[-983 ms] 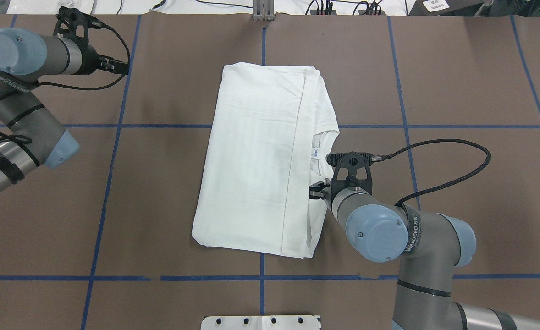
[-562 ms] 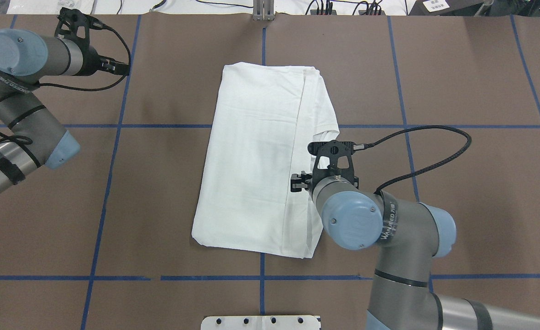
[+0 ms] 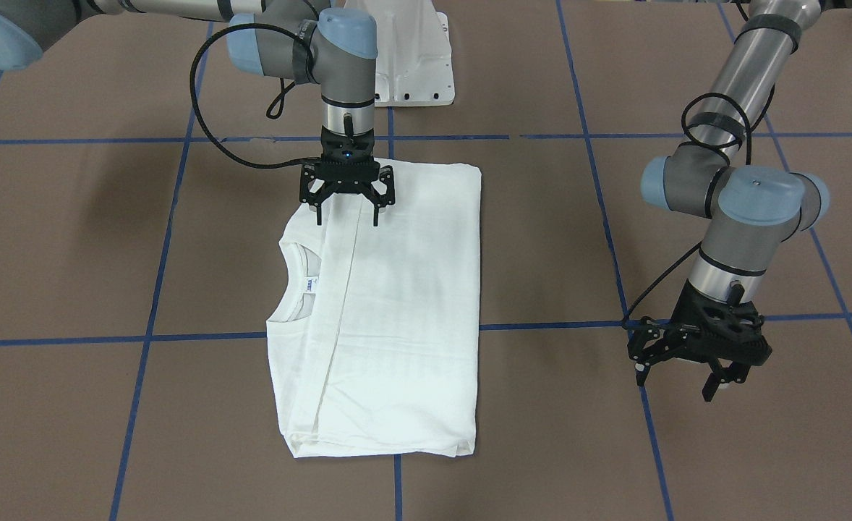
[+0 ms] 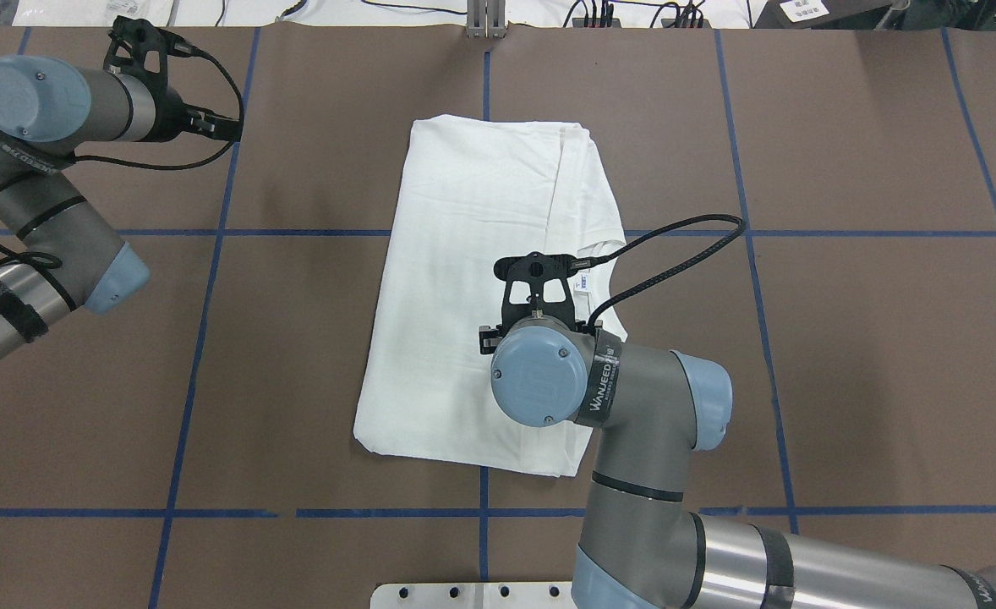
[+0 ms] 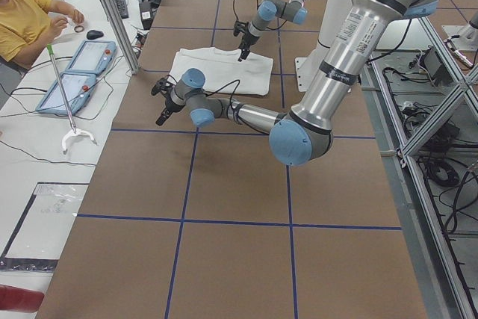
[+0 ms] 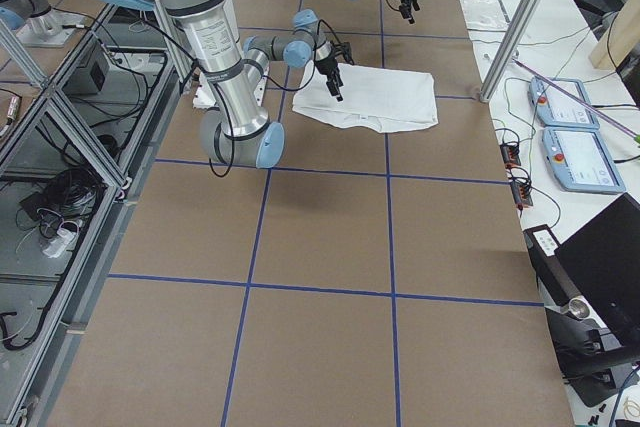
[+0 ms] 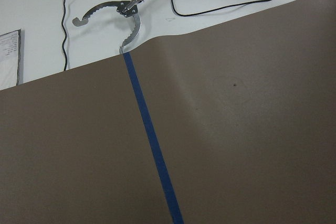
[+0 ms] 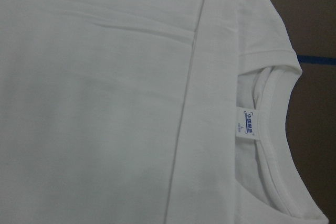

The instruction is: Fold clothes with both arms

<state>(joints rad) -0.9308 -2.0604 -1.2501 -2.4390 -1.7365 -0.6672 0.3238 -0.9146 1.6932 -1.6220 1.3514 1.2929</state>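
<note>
A: Where's the shirt vs the claws?
B: T-shirt (image 4: 464, 254) is folded mid-worktop (image 4: 845, 338), long axis running away fr robot. Right claw (image 3: 347, 217) hangs spread wide directly over its robot-side end. Left claw (image 3: 678, 383) also spread, empty, well apart.
A: Any text?
B: Right arm band (image 4: 604, 382) reads "WANJEED". Collar label (image 8: 248, 121) has blue print, too small to read.

1. Overhead exterior: from behind the robot, looking forward and down, T-shirt (image 4: 464, 254) central.
2. Exterior front-facing: from across the table (image 3: 542, 239), steeply down, pedestal (image 3: 411, 58) at 12 o'clock; same T-shirt, turned about.
3. Exterior left and right: far off at the table ends, looking along it.
4. Left wrist: close on brown table and blue tape (image 7: 153, 145).
5. Right wrist: closest, on collar (image 8: 270, 129) and label (image 8: 249, 121) at 3 o'clock.
</note>
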